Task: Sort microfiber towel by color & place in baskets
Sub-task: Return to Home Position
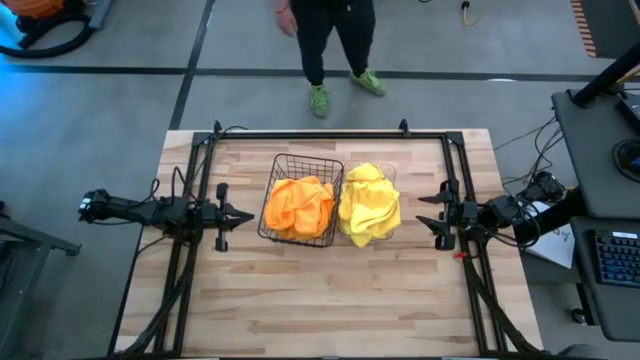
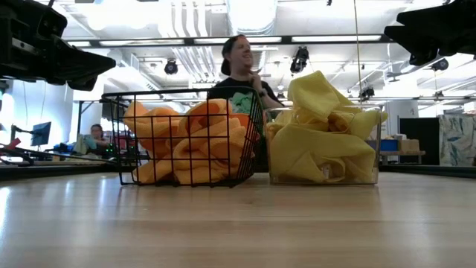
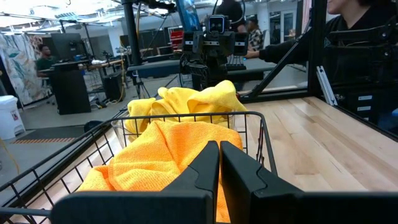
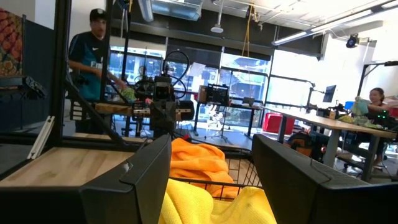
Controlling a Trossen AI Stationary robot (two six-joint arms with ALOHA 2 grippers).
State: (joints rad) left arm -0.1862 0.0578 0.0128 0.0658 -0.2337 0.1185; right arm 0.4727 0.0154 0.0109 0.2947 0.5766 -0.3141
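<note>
Orange towels point(image 1: 298, 206) are piled in the black wire basket point(image 1: 272, 186) at the table's middle. Yellow towels point(image 1: 369, 203) are piled in the clear plastic bin point(image 2: 375, 152) just right of it. In the low view only the yellow towels point(image 2: 323, 134) rise above their bin's rim. My left gripper point(image 1: 244, 216) is shut and empty, left of the wire basket. My right gripper point(image 1: 424, 210) is open and empty, right of the clear bin. Both hover above the table.
A person point(image 1: 330, 45) stands beyond the table's far edge. A black frame point(image 1: 310, 133) runs along the table's far side and down both sides. Bare wood point(image 1: 330, 300) lies between the bins and the near edge.
</note>
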